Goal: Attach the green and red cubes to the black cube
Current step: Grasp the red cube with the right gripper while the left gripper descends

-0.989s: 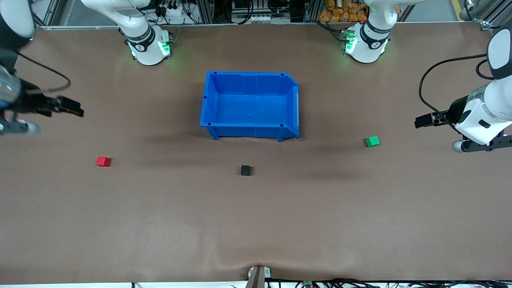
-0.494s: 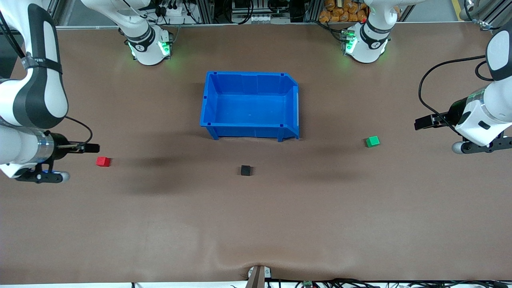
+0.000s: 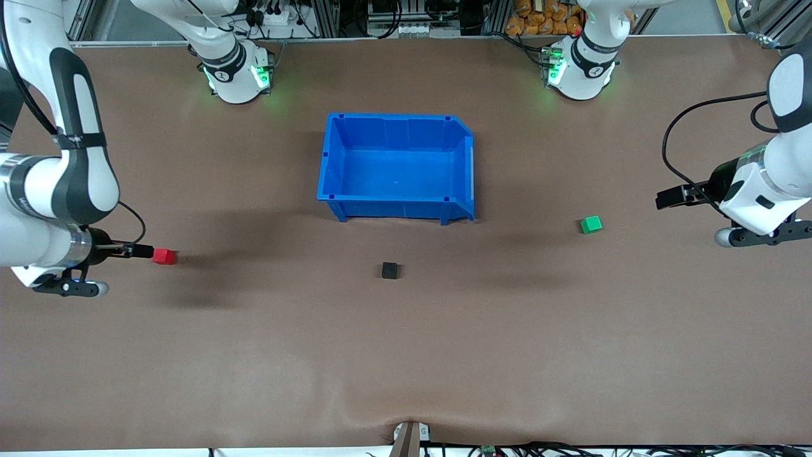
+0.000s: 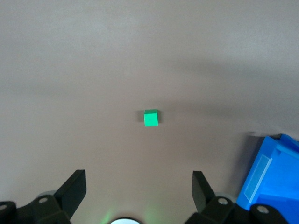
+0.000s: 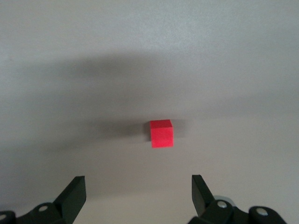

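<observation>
Straight ahead of the right gripper (image 5: 138,193), spread wide with nothing between its fingers: red cube (image 5: 161,133), centred on the gap, resting on the table (image 3: 406,355) well below the fingertips. Same picture for the left gripper (image 4: 139,189), also spread and empty, with green cube (image 4: 151,117) dead ahead but farther off, so more reach needed there. Farther out from both, midway between them: black cube (image 3: 390,270), alone on bare table. Farther again, blue bin (image 3: 396,166). Cubes with no long axis; any square pinch likely fine. Right arm nearest its grasp, probably first to close.
</observation>
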